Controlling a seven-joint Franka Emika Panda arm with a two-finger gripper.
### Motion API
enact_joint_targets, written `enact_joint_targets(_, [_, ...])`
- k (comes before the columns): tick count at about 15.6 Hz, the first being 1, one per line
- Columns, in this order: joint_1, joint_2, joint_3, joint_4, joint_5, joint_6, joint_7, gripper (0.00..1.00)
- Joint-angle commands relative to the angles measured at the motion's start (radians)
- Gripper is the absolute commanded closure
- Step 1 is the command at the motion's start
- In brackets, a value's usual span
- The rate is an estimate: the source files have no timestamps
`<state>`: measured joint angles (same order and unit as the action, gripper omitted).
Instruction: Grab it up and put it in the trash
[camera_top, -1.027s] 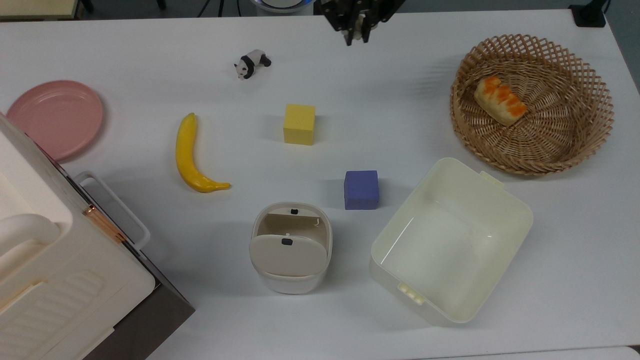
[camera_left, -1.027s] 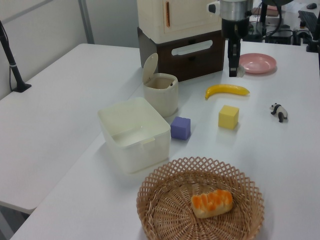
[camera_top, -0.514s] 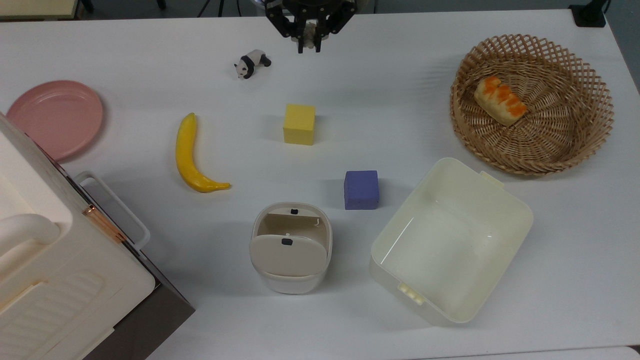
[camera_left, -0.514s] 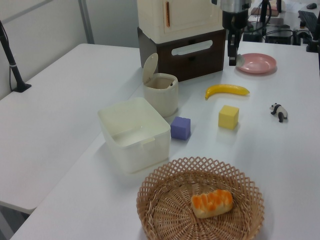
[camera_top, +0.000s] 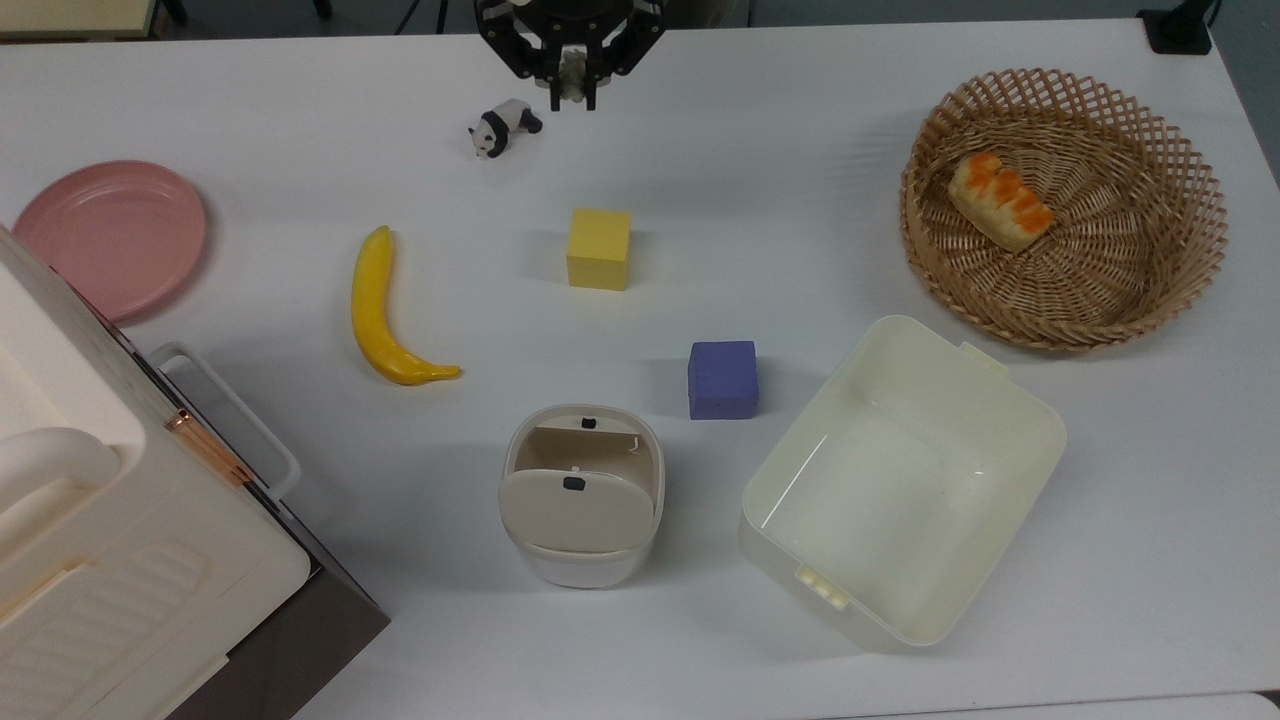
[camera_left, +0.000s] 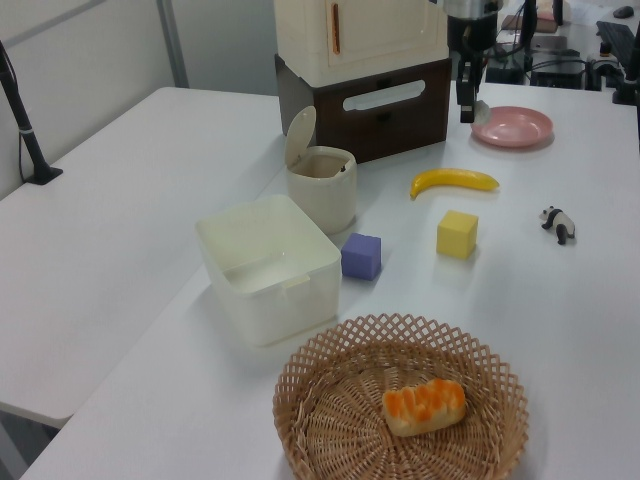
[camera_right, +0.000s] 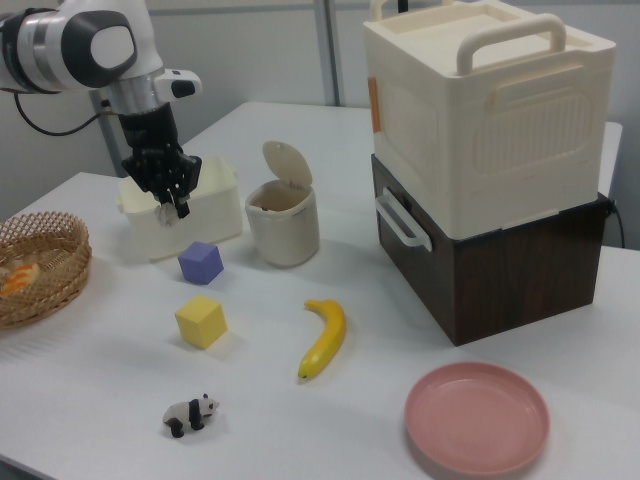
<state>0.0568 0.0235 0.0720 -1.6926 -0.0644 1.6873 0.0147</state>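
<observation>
The hand (camera_top: 572, 92) is up near the top edge of the top view, hanging above the white counter (camera_top: 800, 200) with its 2 fingers pinched on the little crumpled paper wad (camera_top: 572, 75) — so the wad is off the counter, held in the air just to the right of the panda figurine (camera_top: 503, 127) in the top view. In the right view the hand (camera_right: 173, 207) sits in front of the cream tub (camera_right: 218, 215), well above the purple cube (camera_right: 201, 263). The trash bin (camera_top: 581, 505) stands well apart from the hand, at the lower middle of the top view, its flap lid tipped up and the opening showing — the purple cube (camera_top: 722, 379) is just beside it and the big tub (camera_top: 1000, 400) is off to the right. Between hand and bin sits the yellow cube (camera_top: 599, 248), with the banana (camera_top: 380, 310) off to the left. The wicker basket (camera_top: 1150, 270) on the top view's right holds a bread roll (camera_top: 1000, 200), and a pink plate (camera_top: 108, 235) lies at the left.
</observation>
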Motion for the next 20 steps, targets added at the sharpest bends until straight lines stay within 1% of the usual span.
enact_joint_targets(1, [0.006, 0.018, -0.006, 0.004, -0.006, 0.044, -0.016, 0.74])
enact_joint_targets(3, [0.011, 0.045, -0.006, 0.017, -0.005, 0.077, -0.004, 0.73])
enact_joint_targets(5, [0.014, 0.094, -0.006, 0.074, -0.006, 0.086, -0.001, 0.72])
enact_joint_targets(10, [0.014, 0.248, -0.008, 0.269, -0.015, 0.078, 0.017, 0.72])
enact_joint_targets(13, [0.014, 0.334, -0.009, 0.370, -0.023, 0.077, 0.027, 0.71])
enact_joint_targets(18, [0.017, 0.432, -0.008, 0.462, -0.025, 0.103, 0.093, 0.71])
enact_joint_targets(20, [0.017, 0.466, -0.009, 0.481, -0.026, 0.152, 0.114, 0.71])
